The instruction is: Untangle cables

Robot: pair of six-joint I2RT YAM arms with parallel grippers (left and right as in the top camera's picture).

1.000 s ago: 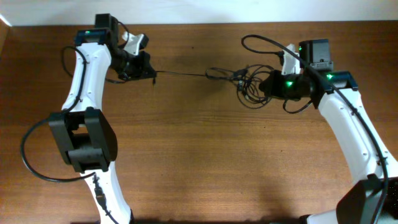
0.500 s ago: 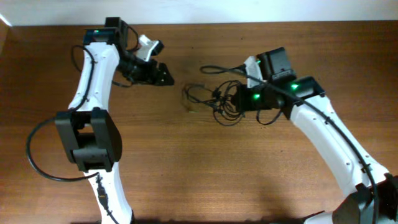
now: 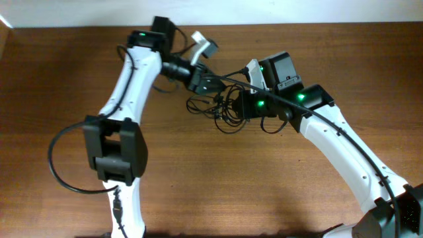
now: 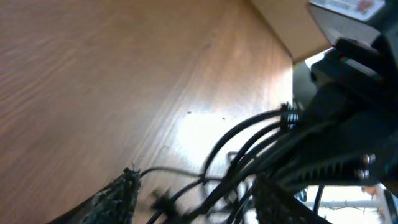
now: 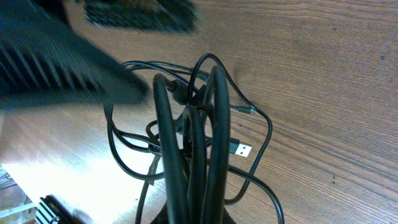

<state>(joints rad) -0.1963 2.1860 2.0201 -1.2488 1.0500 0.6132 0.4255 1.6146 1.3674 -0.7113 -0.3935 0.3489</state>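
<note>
A tangle of thin black cables (image 3: 213,110) hangs above the wooden table between the two arms. My right gripper (image 3: 240,106) is shut on the right side of it. In the right wrist view the thick loops of the cables (image 5: 186,124) rise out of the right gripper (image 5: 193,215), and a USB plug (image 5: 241,149) sticks out to the right. My left gripper (image 3: 213,84) hovers at the tangle's upper edge. In the left wrist view its jaws stand apart, and the left gripper (image 4: 196,190) has blurred cable strands (image 4: 249,134) running between its fingers.
The brown table (image 3: 264,192) runs back to a pale wall strip (image 3: 330,12). The left arm's black joint block (image 3: 112,155) stands at the front left. A blurred dark part of the left arm (image 5: 62,62) crosses the right wrist view's upper left.
The left gripper opened, let go of the taut cable end and swung right to the tangle. The right gripper carried the bundle leftward; the stretched strand went slack.
</note>
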